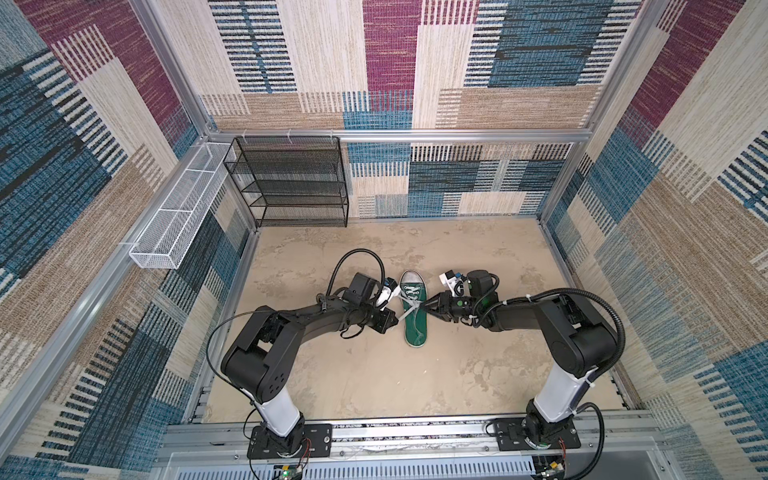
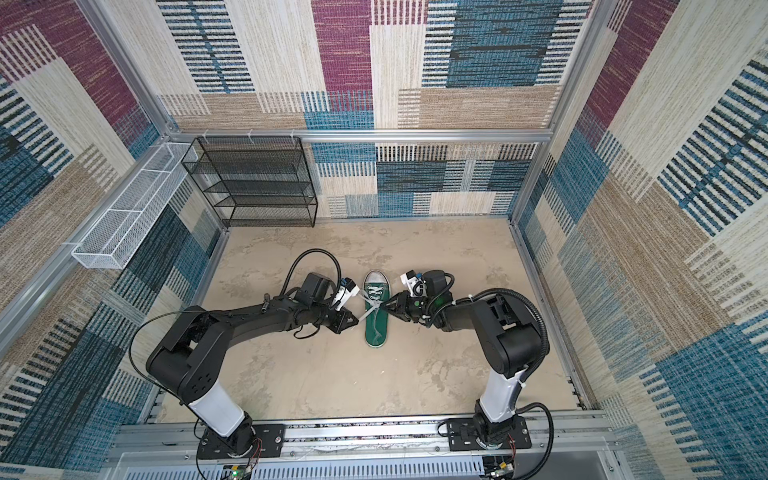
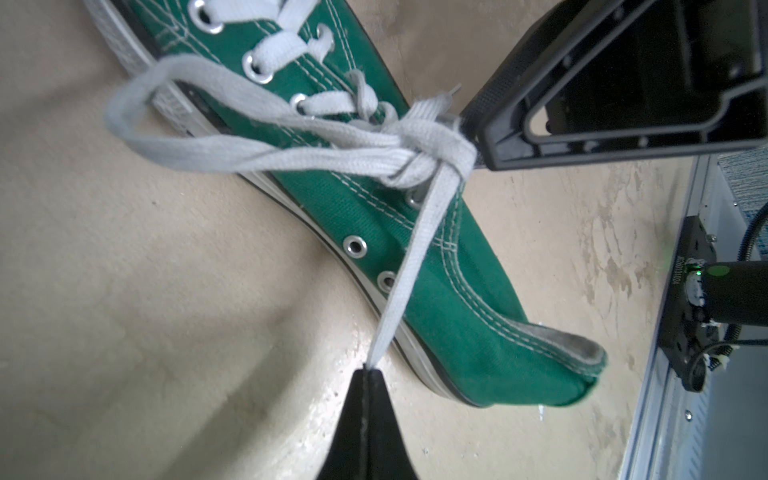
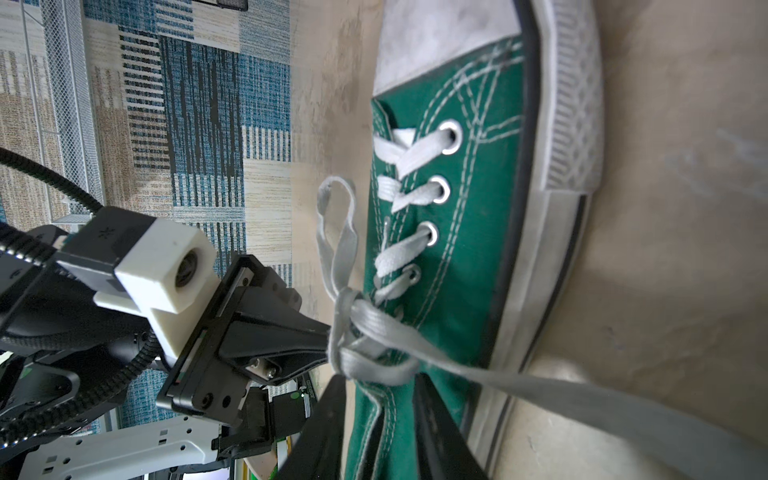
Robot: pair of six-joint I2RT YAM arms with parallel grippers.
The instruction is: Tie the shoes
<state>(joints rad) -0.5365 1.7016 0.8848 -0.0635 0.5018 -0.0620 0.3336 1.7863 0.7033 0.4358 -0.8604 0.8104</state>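
Left hand (image 3: 368, 370) clenched on taut lace (image 3: 419, 232); right hand (image 4: 380, 386) sat part-open at knot (image 3: 432, 153). Lace looked soft, slippy: grip near knot. Shoe (image 3: 457, 291) looked light, likely to skid.

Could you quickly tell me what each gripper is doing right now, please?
Left gripper: closed, pinching a taut lace strand.
Right gripper: open, fingers apart at the knot.
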